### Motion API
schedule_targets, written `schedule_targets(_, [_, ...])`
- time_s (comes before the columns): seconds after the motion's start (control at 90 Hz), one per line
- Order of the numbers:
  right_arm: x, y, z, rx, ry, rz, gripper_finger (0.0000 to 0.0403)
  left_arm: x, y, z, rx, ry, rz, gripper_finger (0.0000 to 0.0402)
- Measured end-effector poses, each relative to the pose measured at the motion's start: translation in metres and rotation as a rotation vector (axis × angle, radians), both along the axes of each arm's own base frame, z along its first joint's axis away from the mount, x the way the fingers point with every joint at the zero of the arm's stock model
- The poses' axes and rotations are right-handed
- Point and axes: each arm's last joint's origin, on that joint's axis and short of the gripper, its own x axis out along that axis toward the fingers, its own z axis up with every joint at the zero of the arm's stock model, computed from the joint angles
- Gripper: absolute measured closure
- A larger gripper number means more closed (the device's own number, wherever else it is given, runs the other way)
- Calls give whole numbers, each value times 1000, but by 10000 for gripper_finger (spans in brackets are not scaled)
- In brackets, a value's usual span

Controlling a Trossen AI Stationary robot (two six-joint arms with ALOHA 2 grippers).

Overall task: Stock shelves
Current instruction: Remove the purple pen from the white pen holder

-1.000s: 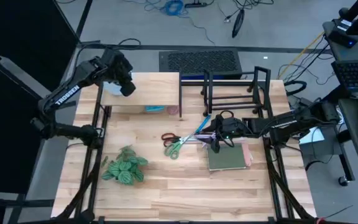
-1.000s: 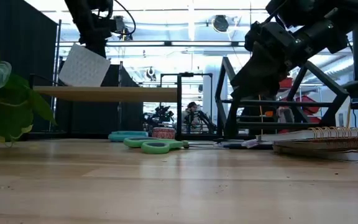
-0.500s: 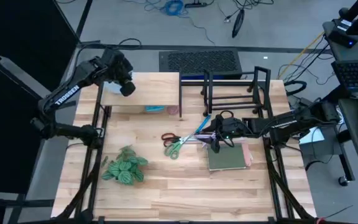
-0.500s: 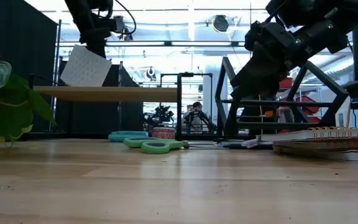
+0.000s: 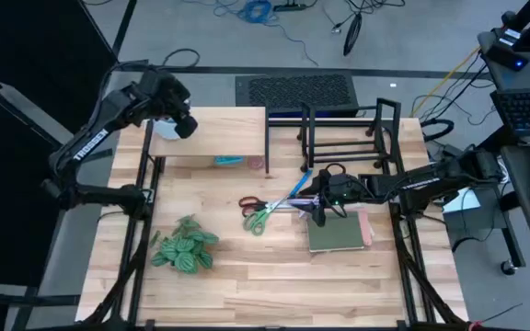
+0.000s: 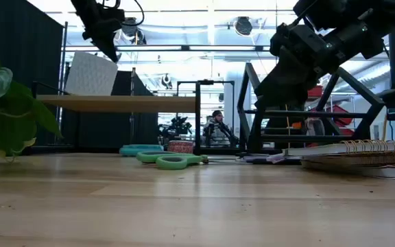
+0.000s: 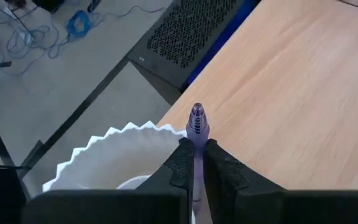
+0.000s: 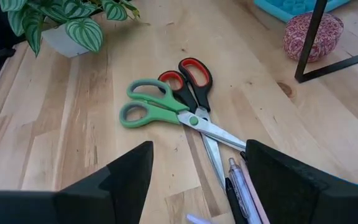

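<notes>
A white cup (image 5: pixel 162 131) with a scalloped rim (image 7: pixel 114 140) stands on the left end of the pale-wood shelf (image 5: pixel 219 136). My left gripper (image 7: pixel 196 155) hovers just above it (image 5: pixel 178 122), shut on a purple pen (image 7: pixel 197 121). The black wire rack (image 5: pixel 343 138) stands to the shelf's right. In front of the rack my right gripper (image 5: pixel 321 208) hangs open and low over loose pens (image 8: pixel 238 180), touching nothing. Green scissors (image 8: pixel 160 111) and red scissors (image 8: pixel 191 78) lie just beyond it. My left gripper pinches the purple pen between its two fingers (image 7: pixel 180 163). The pen lies along them, and its tapered end (image 7: pixel 197 117) sticks out past the fingertips. The fingers slant downward over the cup's rim. The pen is lifted off the shelf; I cannot tell whether it touches the cup.
A green spiral notebook (image 5: pixel 339 234) lies near the table's right side. A potted plant (image 5: pixel 184 248) stands at the near left. A teal thing (image 5: pixel 228 161) and a reddish ball (image 5: pixel 256 165) lie under the shelf's front edge. Bare wood shows along the near edge.
My left gripper has risen above the white cup and drawn a little toward the table's far left corner. The cup has stayed in place on the shelf.
</notes>
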Motion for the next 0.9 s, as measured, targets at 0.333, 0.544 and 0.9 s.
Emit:
schedule_targets(0.333, [0, 0, 0, 0, 0, 0, 163, -10, -11, 19, 122, -88, 16, 391])
schedule_targets(0.544, [-3, 0, 7, -12, -31, 7, 163, -18, -28, 55, 201, -206, -7, 391])
schedule_targets(0.9, [-22, 0, 37, -13, -134, 8, 163, 2, -67, 86, 55, -495, -447, 401])
